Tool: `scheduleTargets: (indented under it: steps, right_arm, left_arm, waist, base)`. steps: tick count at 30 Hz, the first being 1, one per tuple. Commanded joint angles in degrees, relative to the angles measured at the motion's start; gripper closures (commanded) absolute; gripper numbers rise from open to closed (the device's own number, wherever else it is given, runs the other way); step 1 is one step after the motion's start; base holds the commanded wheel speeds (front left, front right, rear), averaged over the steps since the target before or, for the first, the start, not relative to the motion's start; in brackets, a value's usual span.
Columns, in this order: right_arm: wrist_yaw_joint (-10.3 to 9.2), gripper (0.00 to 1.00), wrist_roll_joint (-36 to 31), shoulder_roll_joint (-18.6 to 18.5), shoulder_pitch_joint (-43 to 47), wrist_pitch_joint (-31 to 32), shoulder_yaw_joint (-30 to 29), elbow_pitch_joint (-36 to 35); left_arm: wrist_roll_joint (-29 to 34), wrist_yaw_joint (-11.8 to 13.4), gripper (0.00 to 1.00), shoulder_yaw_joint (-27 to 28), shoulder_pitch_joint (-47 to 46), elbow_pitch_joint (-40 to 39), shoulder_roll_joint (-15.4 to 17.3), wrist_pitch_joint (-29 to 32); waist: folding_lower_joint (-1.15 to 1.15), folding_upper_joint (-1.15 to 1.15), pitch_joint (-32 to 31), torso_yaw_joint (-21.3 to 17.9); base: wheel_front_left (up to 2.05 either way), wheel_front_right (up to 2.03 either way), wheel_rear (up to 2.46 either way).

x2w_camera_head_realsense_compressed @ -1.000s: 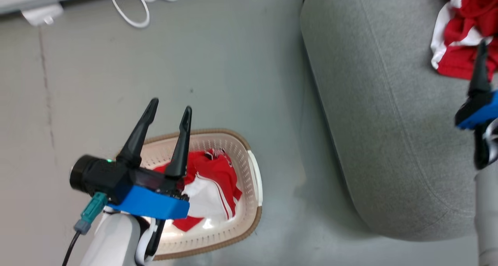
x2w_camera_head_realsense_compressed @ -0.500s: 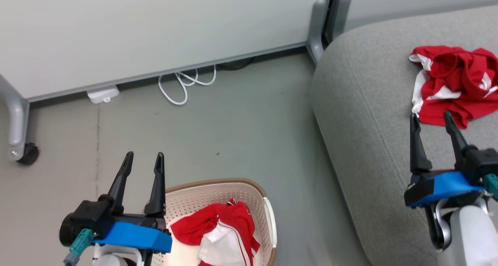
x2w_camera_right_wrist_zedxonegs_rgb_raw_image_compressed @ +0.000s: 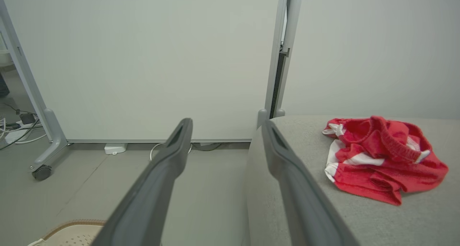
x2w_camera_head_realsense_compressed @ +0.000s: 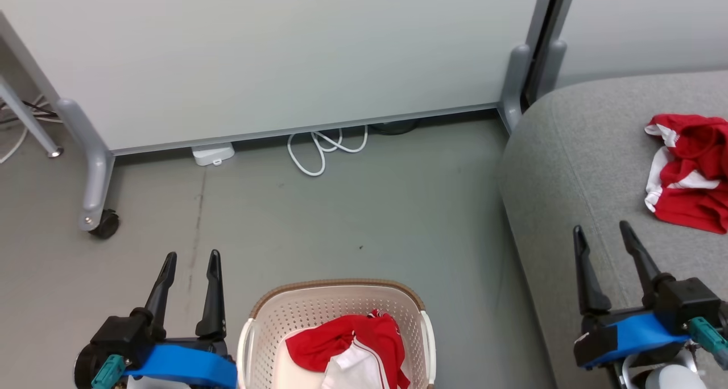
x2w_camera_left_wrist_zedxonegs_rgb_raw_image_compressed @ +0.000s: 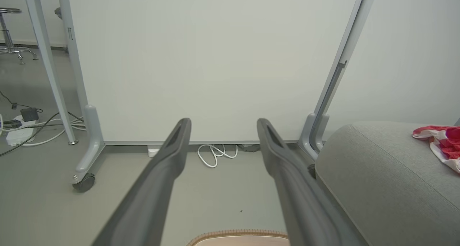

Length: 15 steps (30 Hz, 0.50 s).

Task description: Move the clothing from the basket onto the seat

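Your left claw (x2w_camera_head_realsense_compressed: pixel 191 254) and right claw (x2w_camera_head_realsense_compressed: pixel 601 226) stand apart, empty. Head view shows one red garment (x2w_camera_head_realsense_compressed: pixel 347 343) inside the basket (x2w_camera_head_realsense_compressed: pixel 335 286), wrist views its rim; the other garment (x2w_camera_head_realsense_compressed: pixel 688 173) lies on the seat (x2w_camera_head_realsense_compressed: pixel 569 161).

Grey floor (x2w_camera_head_realsense_compressed: pixel 364 218), bearing basket (x2w_camera_head_realsense_compressed: pixel 307 315), seat (x2w_camera_head_realsense_compressed: pixel 569 167), coiled white cable (x2w_camera_head_realsense_compressed: pixel 319 150)

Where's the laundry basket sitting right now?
In the head view the basket sits on the grey floor at the bottom centre, just right of the left claw, with the sofa further right.
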Motion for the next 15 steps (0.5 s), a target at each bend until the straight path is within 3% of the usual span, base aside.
scheduleTargets:
  steps: [1,15]
  right_arm:
    - [0.02,0.0,0.52,0.1,0.99,0.14,0.2,-0.52]
    - [0.01,0.0,2.92,0.11,3.77,1.66,2.78,-3.39]
  left_arm:
    - [0.32,-0.07,0.0,0.29,0.29,0.19,-0.03,-0.15]
    - [-0.09,-0.07,0.0,0.57,1.98,1.36,0.51,-0.15]
  waist:
    - [0.01,-0.01,-0.6,0.69]
    - [0.01,-0.01,-2.07,2.76]
  base:
    - [0.0,0.0,0.0]
    - [0.0,0.0,0.0]
